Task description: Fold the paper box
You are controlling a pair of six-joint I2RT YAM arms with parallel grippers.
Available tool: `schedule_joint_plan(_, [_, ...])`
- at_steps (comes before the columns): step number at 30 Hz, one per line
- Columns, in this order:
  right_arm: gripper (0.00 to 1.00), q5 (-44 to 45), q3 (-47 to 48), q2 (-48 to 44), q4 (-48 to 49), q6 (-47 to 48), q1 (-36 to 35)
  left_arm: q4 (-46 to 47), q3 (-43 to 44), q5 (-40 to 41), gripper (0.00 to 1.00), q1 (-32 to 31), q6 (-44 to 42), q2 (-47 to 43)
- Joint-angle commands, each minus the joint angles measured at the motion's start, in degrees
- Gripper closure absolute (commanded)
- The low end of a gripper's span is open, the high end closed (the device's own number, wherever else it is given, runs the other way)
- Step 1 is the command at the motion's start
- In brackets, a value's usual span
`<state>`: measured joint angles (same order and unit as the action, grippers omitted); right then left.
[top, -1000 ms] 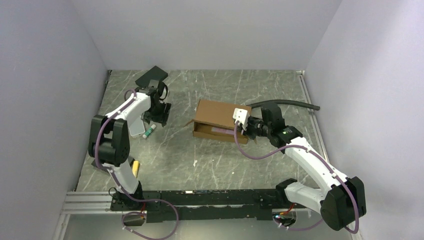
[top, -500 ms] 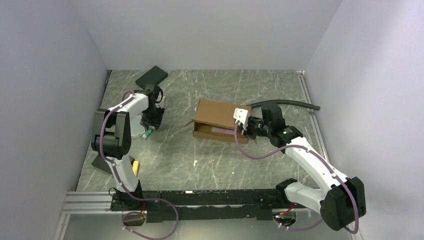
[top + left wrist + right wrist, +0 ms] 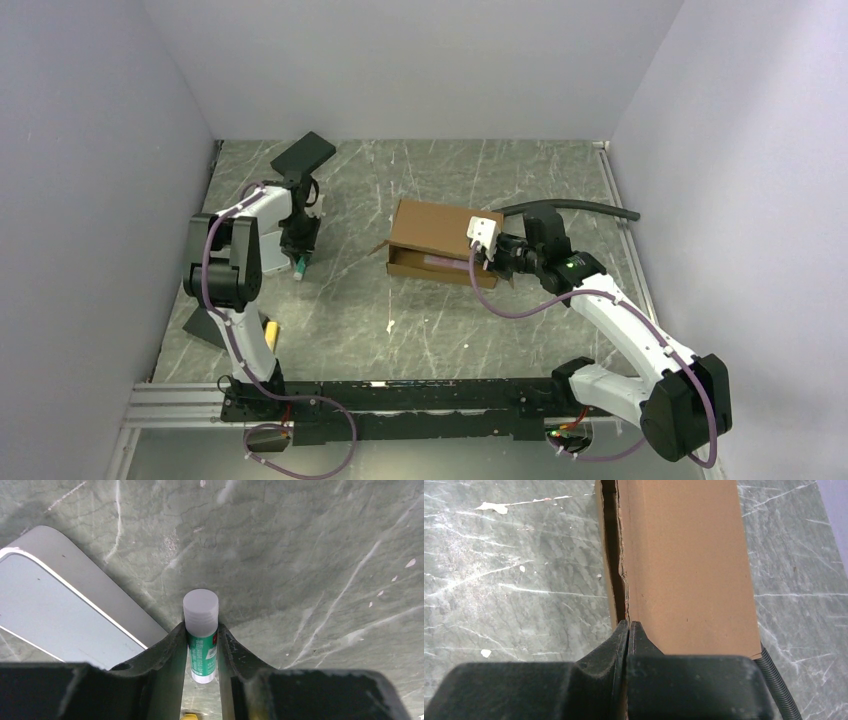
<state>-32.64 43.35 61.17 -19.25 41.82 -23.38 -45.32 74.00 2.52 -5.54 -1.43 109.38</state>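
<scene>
Left gripper (image 3: 202, 628) pinches a green-labelled glue stick (image 3: 201, 611) near the marbled table's (image 3: 450, 320) left edge. Right gripper (image 3: 628, 625), fingers pressed together, meets the half-folded paper box (image 3: 430, 228) at the table's centre.

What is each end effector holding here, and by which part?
Left end effector grips the glue stick by its green-labelled body. Right end effector pinches the paper box by a thin cardboard edge.
</scene>
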Motion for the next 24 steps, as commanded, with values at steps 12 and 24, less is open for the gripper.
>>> schedule_joint_plan(12, [1.0, -3.44, 0.15, -1.67, -0.13, 0.57, 0.91, 7.12, -5.15, -14.49, 1.0, -0.44, 11.88, -15.21])
schedule_joint_plan(24, [1.0, -6.07, -0.1, -1.66, -1.77, 3.03, 1.6, 45.48, -44.31, -36.66, 1.0, -1.68, 49.2, -55.91])
